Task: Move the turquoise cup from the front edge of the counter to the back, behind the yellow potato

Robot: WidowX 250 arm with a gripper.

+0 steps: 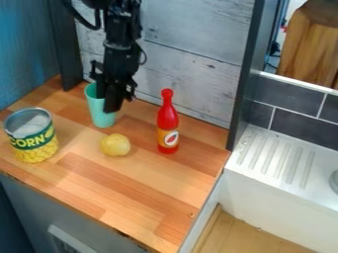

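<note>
Corn can (31, 136) at 8 o'clock from the teal cup (102, 117). Cup stands on the counter (139, 185), my end effector (114, 103) overlapping its rim; can't tell if spread or pinching. Probably light, slick, stiff plastic, tippy: take opposite walls near rim. Yellow round food (115, 145) 5:30, red sauce bottle (168, 123) 4 o'clock.

cup (98, 116) partly hidden by pincer (111, 105); arm (122, 29) cut off above
</note>
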